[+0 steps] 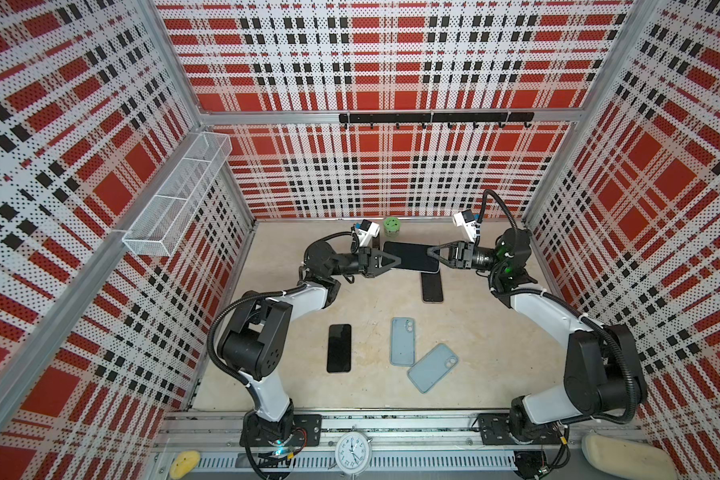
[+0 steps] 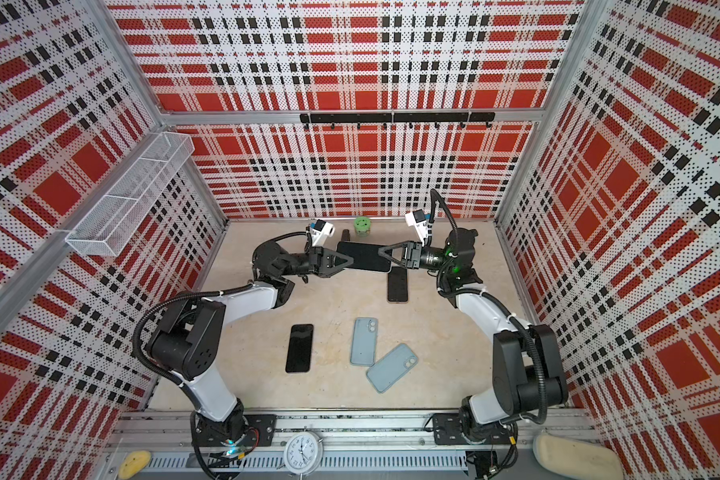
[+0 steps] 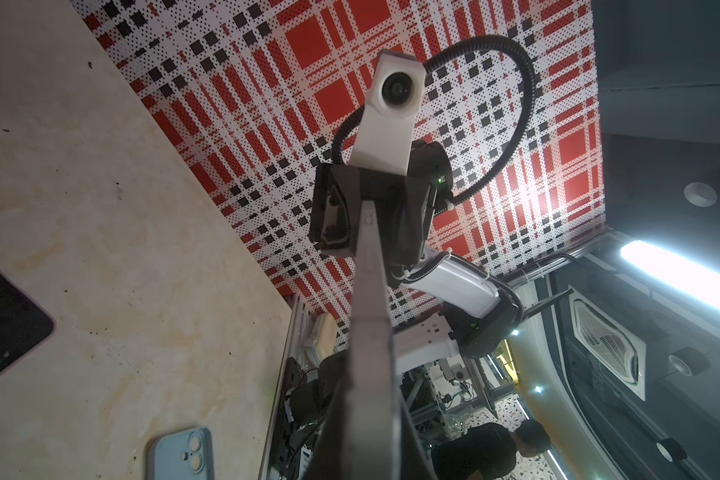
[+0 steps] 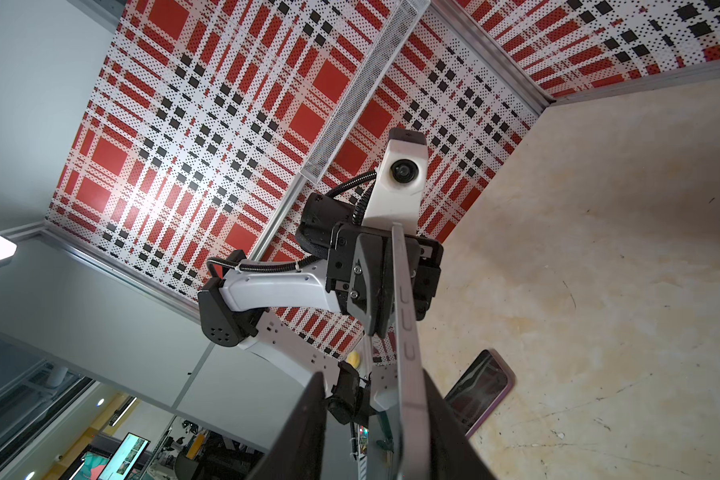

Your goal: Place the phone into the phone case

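Observation:
A black-screened phone (image 1: 410, 257) (image 2: 362, 257) with a pale grey rim hangs level above the back of the table, between both grippers. My left gripper (image 1: 398, 261) (image 2: 351, 261) is shut on its left end; in the left wrist view the phone's edge (image 3: 371, 291) runs out from between the fingers of the left gripper (image 3: 366, 436). My right gripper (image 1: 432, 257) (image 4: 375, 407) is open around the right end: the phone's edge (image 4: 406, 332) rests against one finger and the other stands apart. Two light-blue phone cases (image 1: 403, 341) (image 1: 433, 368) lie face down near the front.
A second phone (image 1: 432, 286) (image 4: 479, 392) with a pinkish rim lies under the right gripper. Another black phone (image 1: 339, 348) lies front left. A green jar (image 1: 391, 226) stands at the back wall. On the left wall hangs a wire basket (image 1: 175, 199), and a clock (image 1: 352, 453) sits on the front rail.

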You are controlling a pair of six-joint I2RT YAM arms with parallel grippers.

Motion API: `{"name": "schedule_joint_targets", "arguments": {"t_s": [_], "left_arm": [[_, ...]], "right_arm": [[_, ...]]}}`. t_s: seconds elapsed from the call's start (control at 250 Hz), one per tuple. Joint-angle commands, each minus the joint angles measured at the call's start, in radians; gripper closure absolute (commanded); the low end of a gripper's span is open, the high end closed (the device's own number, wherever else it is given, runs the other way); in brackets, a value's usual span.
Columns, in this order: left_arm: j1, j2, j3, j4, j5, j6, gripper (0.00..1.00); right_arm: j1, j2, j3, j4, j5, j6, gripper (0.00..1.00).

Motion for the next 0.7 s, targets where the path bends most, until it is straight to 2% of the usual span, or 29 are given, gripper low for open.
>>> {"name": "schedule_joint_targets", "arguments": {"t_s": [0.0,0.224,0.484,0.544,0.62,0.696], "left_arm": [[-0.003,0.006,0.034,0.067,0.027,-0.053,1.0],[-0.002,0.014,0.038,0.063,0.03,-0.053,1.0],[0.004,0.011,0.038,0.065,0.023,-0.056,1.0],[0.009,0.007,0.037,0.066,0.018,-0.055,0.96],[0.019,-0.004,0.031,0.064,0.003,-0.046,0.86],[0.031,-0.026,0.022,0.029,-0.011,-0.013,0.8]], "right_arm": [[0.012,0.028,0.04,0.043,-0.017,-0.003,0.67],[0.042,0.048,0.056,0.039,-0.026,-0.004,0.75],[0.046,0.048,0.056,0.036,-0.028,-0.008,0.9],[0.047,0.046,0.053,0.035,-0.026,-0.009,0.94],[0.047,0.037,0.051,0.033,-0.021,-0.011,1.0],[0.046,0.03,0.048,0.02,-0.01,-0.022,1.0]]}}
